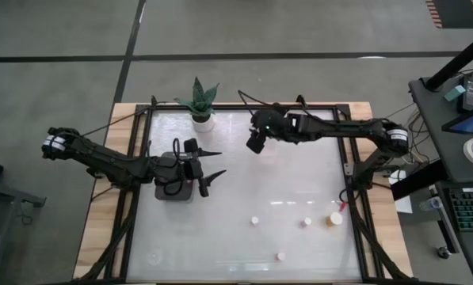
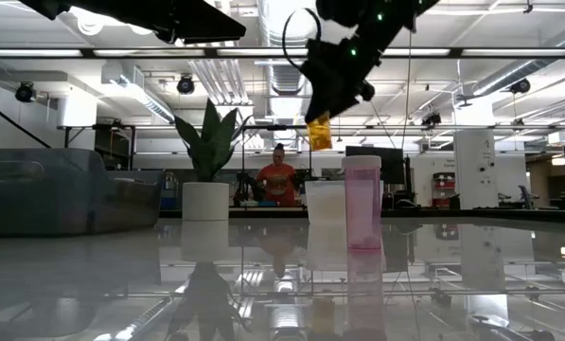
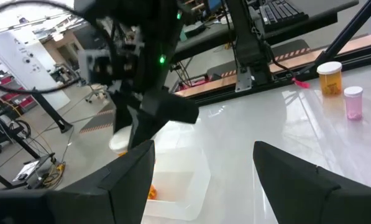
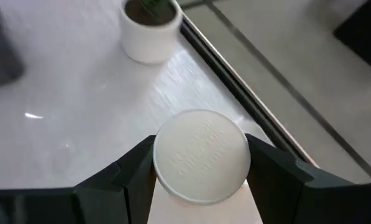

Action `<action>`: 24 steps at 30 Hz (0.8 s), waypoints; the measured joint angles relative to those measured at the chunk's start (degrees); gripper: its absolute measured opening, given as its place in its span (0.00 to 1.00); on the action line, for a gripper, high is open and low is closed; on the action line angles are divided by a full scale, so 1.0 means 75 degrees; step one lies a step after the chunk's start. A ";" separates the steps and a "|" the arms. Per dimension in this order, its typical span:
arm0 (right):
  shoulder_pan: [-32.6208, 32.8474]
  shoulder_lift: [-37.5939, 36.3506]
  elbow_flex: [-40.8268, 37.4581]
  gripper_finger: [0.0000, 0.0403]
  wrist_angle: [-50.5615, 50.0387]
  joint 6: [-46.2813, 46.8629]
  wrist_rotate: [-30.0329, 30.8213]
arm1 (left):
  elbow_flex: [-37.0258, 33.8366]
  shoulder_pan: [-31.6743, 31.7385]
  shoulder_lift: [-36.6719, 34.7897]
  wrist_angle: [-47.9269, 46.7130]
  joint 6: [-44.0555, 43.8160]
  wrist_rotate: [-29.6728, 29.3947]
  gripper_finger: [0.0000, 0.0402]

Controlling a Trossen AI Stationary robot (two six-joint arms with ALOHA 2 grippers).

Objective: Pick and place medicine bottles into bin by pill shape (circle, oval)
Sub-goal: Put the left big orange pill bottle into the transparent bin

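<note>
My right gripper (image 1: 256, 144) is shut on an orange medicine bottle (image 2: 320, 133) with a white cap (image 4: 201, 155), held high over the table's far middle, near the white plant pot (image 1: 202, 121). In the left wrist view it hangs over the clear tray (image 3: 185, 180), which holds something orange. My left gripper (image 1: 214, 164) is open and empty beside the dark bin (image 1: 175, 188) at the left. Several bottles stand upright near the front right: an orange one (image 1: 335, 218) and small ones (image 1: 307, 222) (image 1: 254, 221) (image 1: 281, 256). My right gripper pinches the bottle between its two fingers (image 4: 135, 168), one on each side at the white cap's rim (image 4: 163, 146). The fingers come from above, pointing down, with the cap's top toward the wrist. The orange body (image 2: 320, 135) hangs below the fingers, clear of the table.
The plant in its white pot (image 2: 206, 201) stands at the far edge, left of the middle. The dark bin shows at the left in the low view (image 2: 64, 204). One pink (image 2: 362, 201) bottle stands mid-table in that view.
</note>
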 joint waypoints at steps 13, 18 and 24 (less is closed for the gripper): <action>-0.0946 0.0000 -0.1567 0.51 0.1467 0.0560 -0.1076 | -0.0001 0.0000 0.0000 0.0000 0.0003 -0.0002 0.64; -0.1075 0.0000 -0.2244 0.51 0.2249 0.0885 -0.1217 | -0.0003 -0.0003 0.0000 0.0000 0.0003 -0.0003 0.64; -0.1127 0.0000 -0.2868 0.51 0.3204 0.1282 -0.1231 | -0.0009 -0.0003 0.0000 0.0004 0.0006 -0.0003 0.64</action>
